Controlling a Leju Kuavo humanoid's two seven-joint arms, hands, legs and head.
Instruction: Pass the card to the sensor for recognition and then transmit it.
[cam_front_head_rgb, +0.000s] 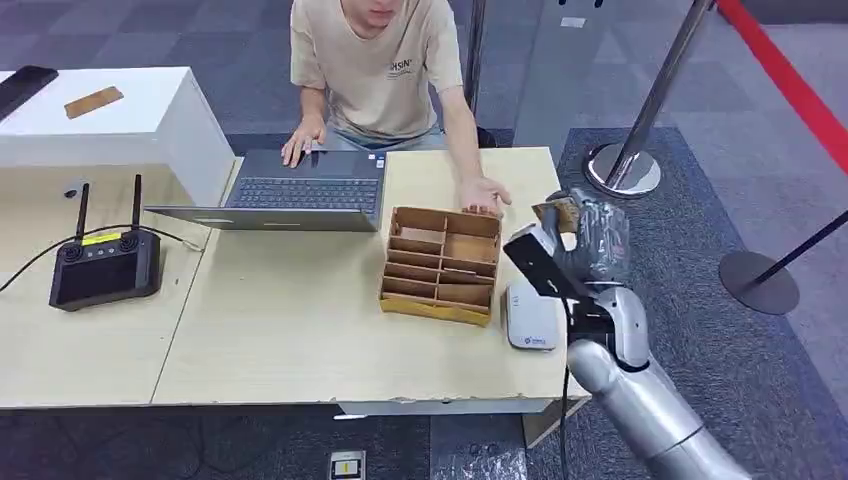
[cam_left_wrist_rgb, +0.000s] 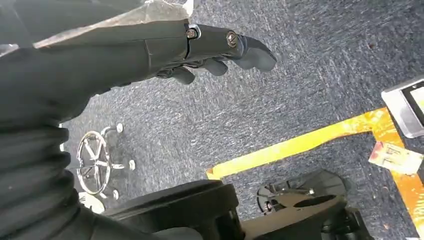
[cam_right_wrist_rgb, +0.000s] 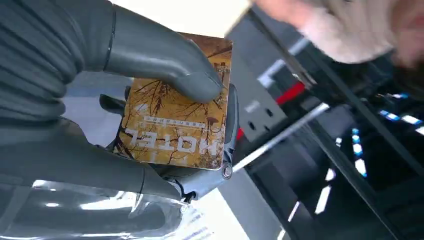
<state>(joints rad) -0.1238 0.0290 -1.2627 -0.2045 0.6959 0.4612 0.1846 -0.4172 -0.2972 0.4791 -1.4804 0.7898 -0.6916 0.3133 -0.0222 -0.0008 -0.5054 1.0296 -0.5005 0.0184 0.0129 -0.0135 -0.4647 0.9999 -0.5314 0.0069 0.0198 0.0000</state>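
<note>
My right hand (cam_front_head_rgb: 590, 240) is raised above the table's right end and holds a brown hotel card (cam_front_head_rgb: 557, 213), whose printed face (cam_right_wrist_rgb: 175, 125) lies pressed under my thumb (cam_right_wrist_rgb: 165, 65) against the fingers. Below the hand, a white card sensor (cam_front_head_rgb: 530, 318) lies flat on the table beside a cardboard divider box (cam_front_head_rgb: 441, 264). A person's hand (cam_front_head_rgb: 484, 194) rests on the table just behind the box, near my raised hand. My left hand (cam_left_wrist_rgb: 215, 50) hangs over grey carpet with its fingers loosely extended and nothing in them.
A person sits behind the wooden table (cam_front_head_rgb: 290, 330) at an open laptop (cam_front_head_rgb: 290, 190). A black controller with antennas (cam_front_head_rgb: 105, 265) lies on the left. A white box (cam_front_head_rgb: 110, 125) stands at the back left. Stanchion bases (cam_front_head_rgb: 622, 170) stand on the carpet at the right.
</note>
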